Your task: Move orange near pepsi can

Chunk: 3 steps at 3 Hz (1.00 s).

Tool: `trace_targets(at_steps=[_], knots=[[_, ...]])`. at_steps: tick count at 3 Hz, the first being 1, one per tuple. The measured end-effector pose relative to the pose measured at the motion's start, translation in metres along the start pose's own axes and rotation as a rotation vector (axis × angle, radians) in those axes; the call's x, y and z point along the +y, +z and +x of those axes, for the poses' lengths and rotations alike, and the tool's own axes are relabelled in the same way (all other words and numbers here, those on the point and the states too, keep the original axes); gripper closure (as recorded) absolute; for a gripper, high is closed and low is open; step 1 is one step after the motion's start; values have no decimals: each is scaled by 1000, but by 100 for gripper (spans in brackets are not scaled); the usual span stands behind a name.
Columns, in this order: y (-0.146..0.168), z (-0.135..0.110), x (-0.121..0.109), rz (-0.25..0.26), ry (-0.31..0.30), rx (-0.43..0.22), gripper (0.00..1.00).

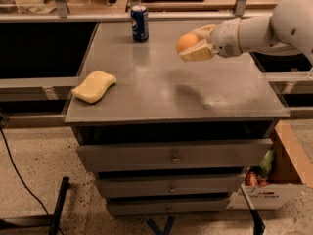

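The orange (186,42) is held between the pale fingers of my gripper (193,45), lifted well above the grey tabletop (161,92), with its shadow on the surface below. The gripper is shut on it, and the white arm reaches in from the right. The pepsi can (139,23), blue with a silver top, stands upright at the back of the table, to the left of and beyond the orange. The two are apart.
A pale yellow wavy-edged sponge (94,86) lies near the table's left front edge. Drawers (173,155) sit below the top. A cardboard box (274,180) with items stands on the floor at the right. A railing runs behind the table.
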<state>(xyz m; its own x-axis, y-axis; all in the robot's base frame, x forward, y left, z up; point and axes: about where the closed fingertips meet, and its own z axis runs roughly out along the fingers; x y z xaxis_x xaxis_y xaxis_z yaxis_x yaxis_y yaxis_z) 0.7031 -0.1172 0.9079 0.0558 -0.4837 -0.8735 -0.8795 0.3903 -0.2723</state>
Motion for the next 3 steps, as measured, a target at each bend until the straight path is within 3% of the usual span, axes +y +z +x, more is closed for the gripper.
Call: trace_targets(at_steps=[1,3], knots=[[30,-3,-33,33,15,-53,100],[81,7,-80,124,104,-73,100]])
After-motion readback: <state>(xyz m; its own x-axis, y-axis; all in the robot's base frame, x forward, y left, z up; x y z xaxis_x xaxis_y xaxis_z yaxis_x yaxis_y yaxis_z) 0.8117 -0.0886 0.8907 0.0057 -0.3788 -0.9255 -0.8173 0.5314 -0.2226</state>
